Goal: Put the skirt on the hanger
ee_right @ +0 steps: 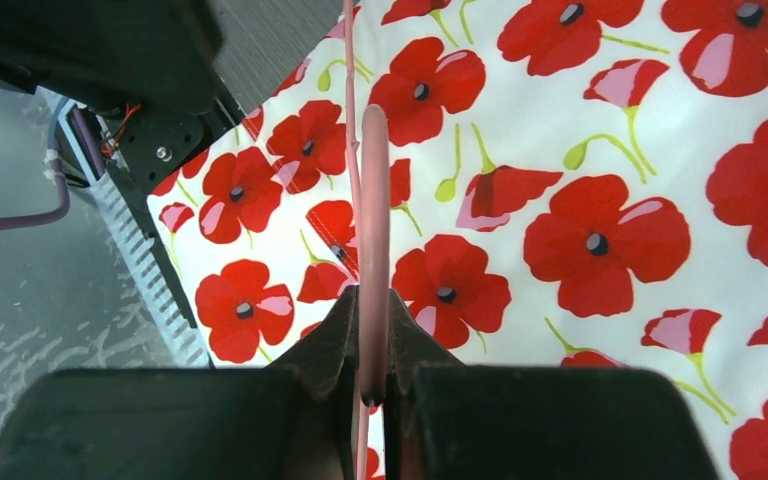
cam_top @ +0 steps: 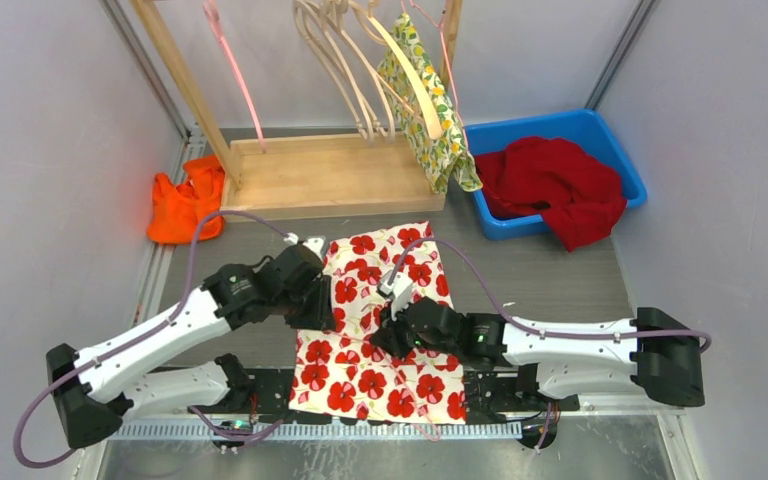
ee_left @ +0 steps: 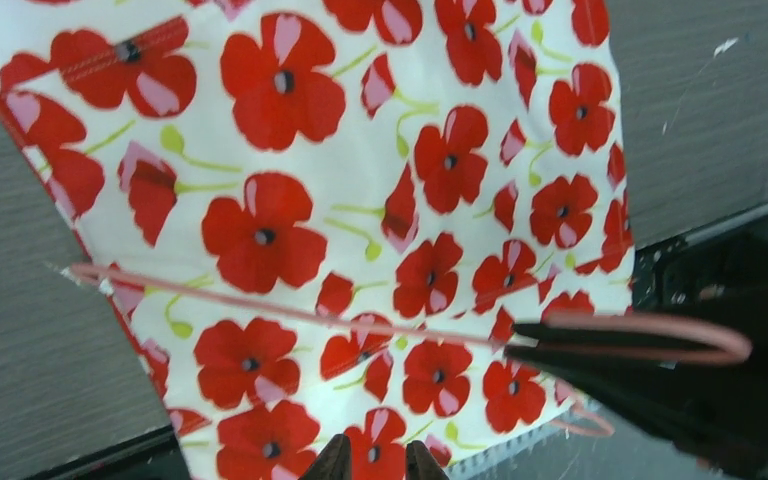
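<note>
while red cloth [cam_top: 555, 185] fills the blue bin [cam_top: 508, 226], right gripper [ee_right: 370, 300] clamps the hanger [ee_right: 373, 200], left gripper [ee_left: 378, 462] unclear.

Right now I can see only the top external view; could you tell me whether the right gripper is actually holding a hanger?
Observer: Yes. The right wrist view shows the right gripper shut on a thin pink wire hanger.
Operator: Thank you. Where does the hanger lie relative to the skirt?
Observer: In the left wrist view its thin bar runs across over the white fabric skirt with red poppies, in plain sight, not inside it.
Operator: And the left gripper?
Observer: Only the tips of the left gripper show, narrowly apart above the skirt; I cannot tell whether they hold cloth.
</note>
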`<state>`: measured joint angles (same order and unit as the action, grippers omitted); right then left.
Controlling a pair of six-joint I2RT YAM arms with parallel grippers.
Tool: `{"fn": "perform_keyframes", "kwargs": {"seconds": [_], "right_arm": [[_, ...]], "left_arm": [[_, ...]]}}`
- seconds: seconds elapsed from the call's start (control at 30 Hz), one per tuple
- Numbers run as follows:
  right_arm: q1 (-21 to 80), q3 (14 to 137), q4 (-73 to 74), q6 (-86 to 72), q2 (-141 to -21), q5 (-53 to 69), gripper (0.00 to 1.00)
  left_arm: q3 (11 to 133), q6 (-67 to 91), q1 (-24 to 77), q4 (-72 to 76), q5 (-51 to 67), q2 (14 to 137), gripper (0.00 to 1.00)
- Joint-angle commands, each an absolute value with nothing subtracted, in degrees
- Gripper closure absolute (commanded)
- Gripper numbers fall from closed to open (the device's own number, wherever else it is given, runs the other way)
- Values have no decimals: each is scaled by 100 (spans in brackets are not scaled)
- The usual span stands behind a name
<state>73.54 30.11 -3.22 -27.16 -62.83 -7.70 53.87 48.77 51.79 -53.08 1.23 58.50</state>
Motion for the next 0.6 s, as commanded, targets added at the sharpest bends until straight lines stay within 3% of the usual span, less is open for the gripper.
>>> {"fn": "perform_keyframes", "kwargs": {"seconds": [0.0,0.23,0.57], "right_arm": [[7078,3036,622,-2190,-6297,-735,99],[6784,2925,693,-1666,-6115,-504,99],[6444,3239,1103,-1510,-6317,-133,99]], "left_arm": [[5191,4960,5439,-5984,-169,5050,73],[4615,5293,5705,-5777,149,4528,74],[4252,6144,7204,-4302,-240,5430,74]]}}
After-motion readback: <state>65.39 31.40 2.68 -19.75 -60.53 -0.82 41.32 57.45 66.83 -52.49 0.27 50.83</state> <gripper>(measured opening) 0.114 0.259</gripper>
